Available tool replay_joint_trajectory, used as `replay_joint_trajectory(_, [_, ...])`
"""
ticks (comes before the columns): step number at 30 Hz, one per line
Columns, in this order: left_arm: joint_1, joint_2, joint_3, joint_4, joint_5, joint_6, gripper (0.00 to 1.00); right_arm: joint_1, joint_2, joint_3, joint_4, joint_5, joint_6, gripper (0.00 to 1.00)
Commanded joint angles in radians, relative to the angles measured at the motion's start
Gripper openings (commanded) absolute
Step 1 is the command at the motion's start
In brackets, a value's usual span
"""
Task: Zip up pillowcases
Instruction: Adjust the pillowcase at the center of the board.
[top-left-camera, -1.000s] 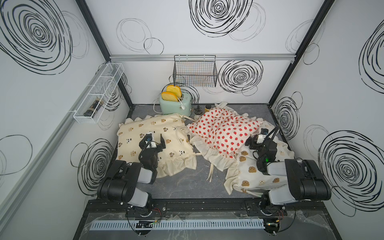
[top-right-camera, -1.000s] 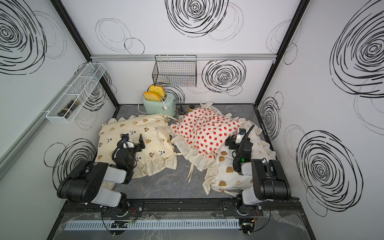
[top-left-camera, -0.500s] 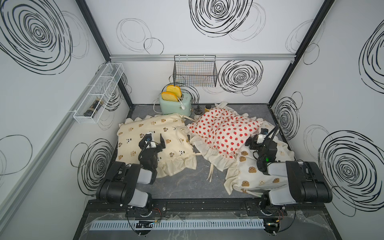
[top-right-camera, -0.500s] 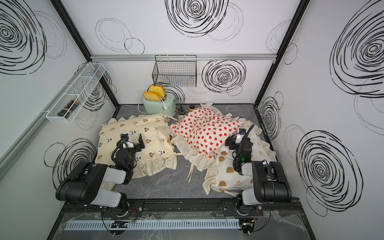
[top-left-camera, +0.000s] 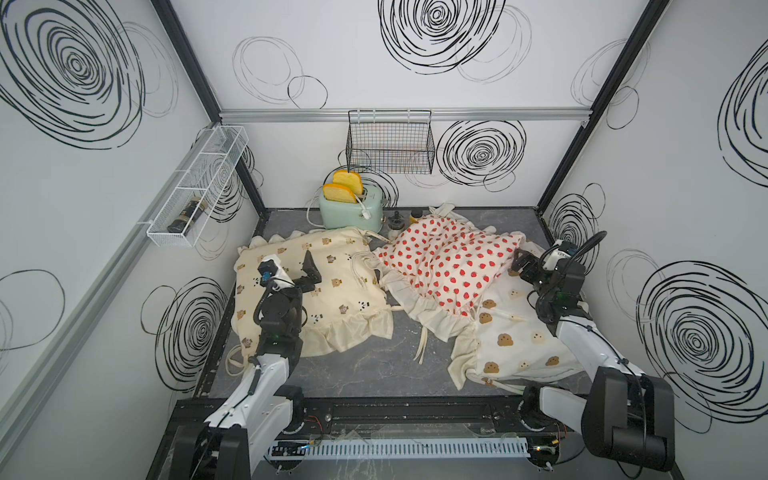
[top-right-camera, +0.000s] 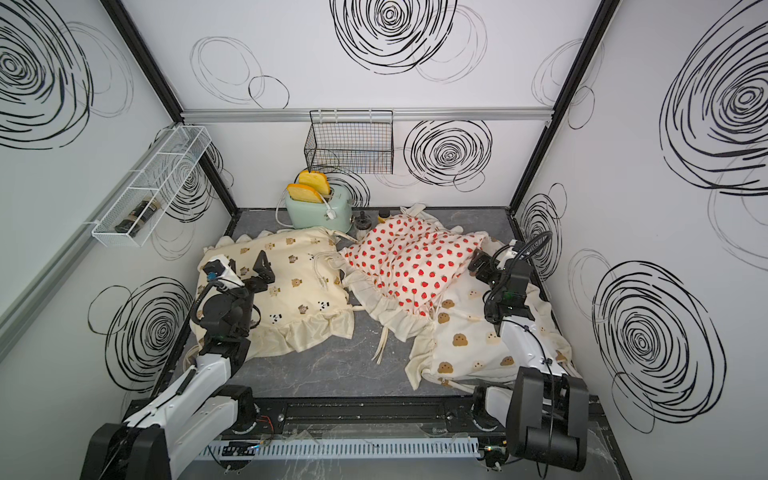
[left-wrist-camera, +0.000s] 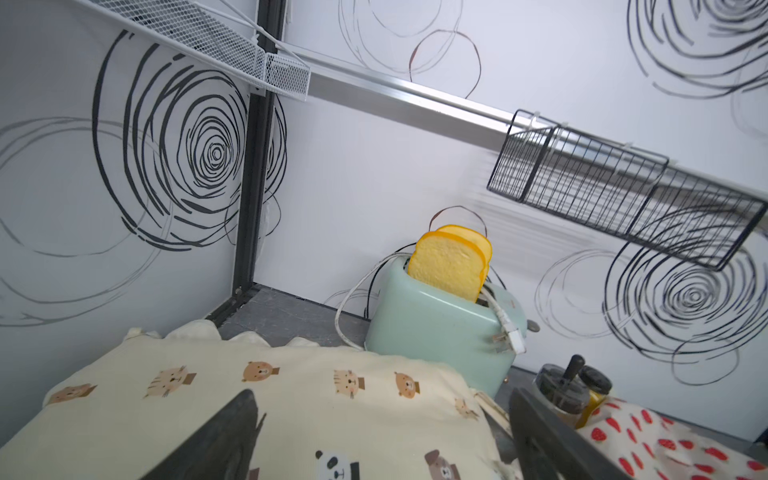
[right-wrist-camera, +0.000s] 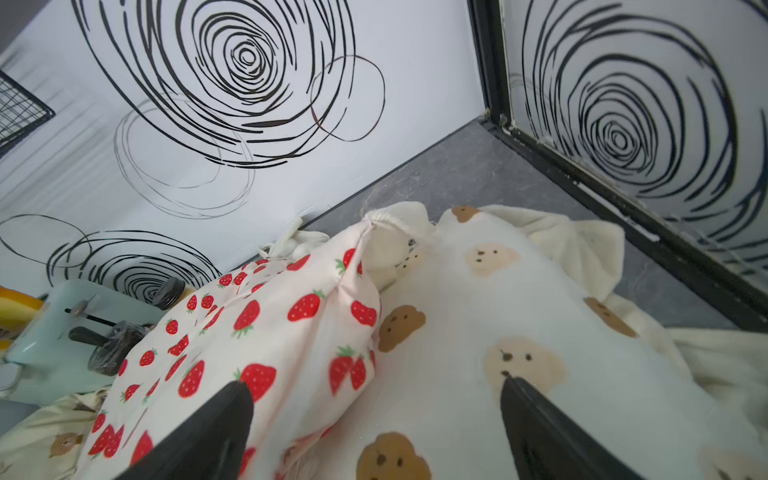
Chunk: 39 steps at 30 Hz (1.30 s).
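Pillowcases (top-left-camera: 449, 270): three, spread over the grey tabletop (top-left-camera: 374, 374). Nearest, at the right: bear-face pillowcase (top-left-camera: 528, 340), its far part under the strawberry pillowcase (top-left-camera: 453, 266). At the left, just beside the strawberry one: cream animal-print pillowcase (top-left-camera: 336, 286).

Against a second ago: both elbows lower and nearer the front rail, wrists farther apart, cloth unshifted.

Left gripper (left-wrist-camera: 380, 395): spread wide, empty, above the cream cover. Right gripper (right-wrist-camera: 374, 382): equally wide, empty, over the line where strawberry cloth lies on bear-face cloth.

Farther back: mint toaster (top-left-camera: 353, 208) with two toast slices (top-left-camera: 343, 187), then black wire basket (top-left-camera: 390, 145) on the back wall.

From above only: strawberry cover's tie strings (top-left-camera: 422, 345) trailing on bare tabletop.

Sharper in the left wrist view than from above: two small jars (left-wrist-camera: 569, 390) beside the toaster.

In the right wrist view alone: bunched corner (right-wrist-camera: 390, 245) of the strawberry cover, resting on the bear-face one.
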Motion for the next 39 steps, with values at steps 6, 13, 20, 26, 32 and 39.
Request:
replay_joint_trajectory(6, [0.138, -0.106, 0.071, -0.378, 0.274, -0.419, 0.96, 0.041, -0.168, 0.043, -0.367, -0.19, 0.145, 0.97])
replay_joint_trajectory(13, [-0.004, -0.233, 0.119, -0.679, 0.195, -0.39, 0.96, 0.337, -0.346, 0.079, -0.478, -0.099, 0.222, 0.97])
replay_joint_trajectory(20, [-0.146, -0.285, 0.202, -0.954, 0.077, -0.367, 0.96, 0.892, -0.182, 0.069, -0.28, 0.051, 0.444, 0.97])
replay_joint_trajectory(26, [-0.149, -0.317, 0.252, -1.121, 0.06, -0.328, 0.96, 1.131, 0.163, 0.162, -0.116, 0.054, 0.539, 0.97])
replay_joint_trajectory(32, [-0.147, -0.353, 0.264, -1.197, 0.084, -0.331, 0.96, 1.19, 0.409, 0.264, -0.003, 0.057, 0.548, 0.97])
replay_joint_trajectory(39, [-0.142, -0.357, 0.277, -1.217, 0.093, -0.323, 0.96, 1.188, 0.592, 0.362, 0.012, 0.044, 0.562, 0.97])
